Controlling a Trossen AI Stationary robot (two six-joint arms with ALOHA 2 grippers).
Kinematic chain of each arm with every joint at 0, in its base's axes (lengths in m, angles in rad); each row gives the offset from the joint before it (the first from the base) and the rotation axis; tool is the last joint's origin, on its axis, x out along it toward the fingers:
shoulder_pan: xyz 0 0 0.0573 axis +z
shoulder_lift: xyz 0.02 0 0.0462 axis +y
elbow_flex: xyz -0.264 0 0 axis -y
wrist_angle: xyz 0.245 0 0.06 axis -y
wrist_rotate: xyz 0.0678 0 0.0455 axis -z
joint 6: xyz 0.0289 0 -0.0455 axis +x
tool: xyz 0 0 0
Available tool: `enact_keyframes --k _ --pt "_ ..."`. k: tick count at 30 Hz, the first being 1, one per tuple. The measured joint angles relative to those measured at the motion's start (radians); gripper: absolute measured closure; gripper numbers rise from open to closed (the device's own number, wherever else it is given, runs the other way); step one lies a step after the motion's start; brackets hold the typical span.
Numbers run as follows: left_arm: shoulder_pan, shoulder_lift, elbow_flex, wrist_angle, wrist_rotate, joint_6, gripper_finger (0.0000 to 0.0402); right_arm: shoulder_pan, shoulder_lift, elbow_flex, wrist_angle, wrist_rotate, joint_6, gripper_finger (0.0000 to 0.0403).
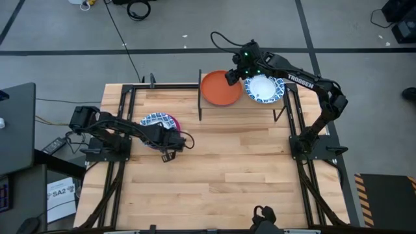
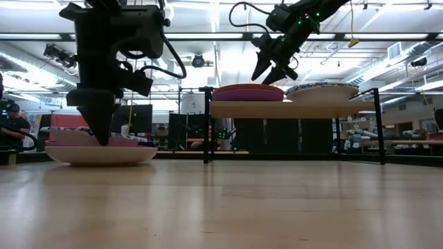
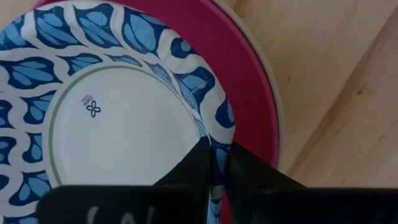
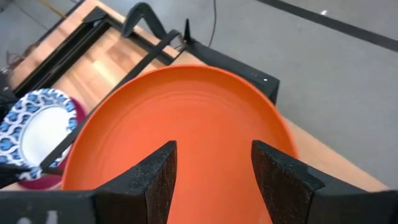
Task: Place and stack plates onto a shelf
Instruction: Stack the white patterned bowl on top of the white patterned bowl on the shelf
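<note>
Pinching the rim of the blue-rim plate (image 3: 118, 118) w/ my left gripper (image 3: 214, 171), fingers closed on its near edge, one above and one below. That plate lies on top of the magenta plate (image 3: 249, 81), and both sit on the table (image 1: 221, 162) at its left side, well apart from the shelf (image 1: 203, 104). In the low view a cream plate under the magenta one rests flat on the wood and my left gripper (image 2: 100, 135) comes straight down onto the stack.

Moving right: shelf stands at the far edge, roughly center-right. On its left half is the orange plate (image 1: 220, 89); the low view shows a purple plate (image 2: 246, 88) right under it. My right gripper (image 4: 211, 180) hovers just above the orange plate, fingers spread, nothing between them. On the shelf's right half is a 2nd blue-rim plate (image 1: 263, 89), just beside the orange one; can't tell if the rims touch, since my right arm (image 1: 296, 75) crosses over there. How many plates lie under that one, can't tell.
</note>
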Motion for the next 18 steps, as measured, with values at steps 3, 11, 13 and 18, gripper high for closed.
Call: enact_keyframes --k 3,11,13,18 --pt "-0.009 0.000 0.000 -0.014 -0.020 0.000 0.0365 0.012 0.000 0.000 0.000 -0.006 0.000 0.0190" --pt "-0.043 -0.060 0.000 -0.025 -0.029 -0.010 0.0366 0.083 0.000 0.000 0.000 -0.011 0.012 0.0190" --pt "-0.051 -0.084 0.000 -0.026 -0.028 -0.013 0.0366 0.105 0.000 0.000 0.000 -0.012 0.044 0.0190" --pt "-0.069 -0.153 0.000 -0.018 -0.032 -0.020 0.0366 0.158 0.000 0.000 0.000 -0.012 0.141 0.0190"
